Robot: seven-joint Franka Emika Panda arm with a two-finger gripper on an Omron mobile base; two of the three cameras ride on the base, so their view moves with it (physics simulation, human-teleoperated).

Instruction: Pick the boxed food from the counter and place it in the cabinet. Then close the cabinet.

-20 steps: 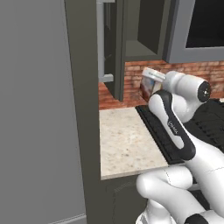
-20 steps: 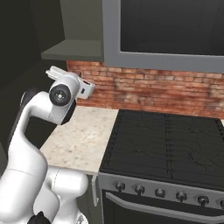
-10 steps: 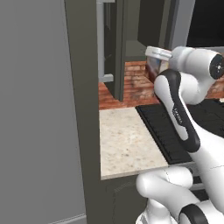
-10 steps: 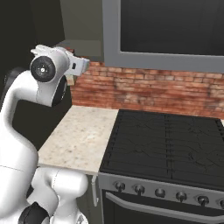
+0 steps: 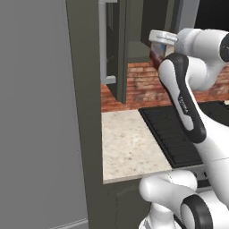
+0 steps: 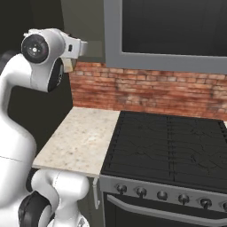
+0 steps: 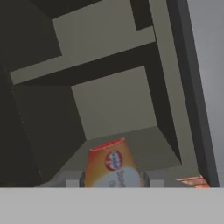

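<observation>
Off to my right, the black ribbed stovetop [image 6: 168, 146] sits flush against the right edge of the stone slab, its ridges running back to the wall. Below its front edge I see a row of round knobs [image 6: 162, 195] and under them a pale bar handle [image 6: 150, 208]. The red brick backsplash [image 6: 146, 91] spans the back wall. Above it hangs the grey-framed unit with a black window [image 6: 173, 26]. A tall grey panel [image 5: 40, 112] stands at my far left.

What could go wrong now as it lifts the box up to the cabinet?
The box sits between the gripper fingers right at the cabinet opening; it could catch the bottom shelf's front edge if carried in too low. The open door hangs close beside the arm, so a sideways swing might bump it.
</observation>
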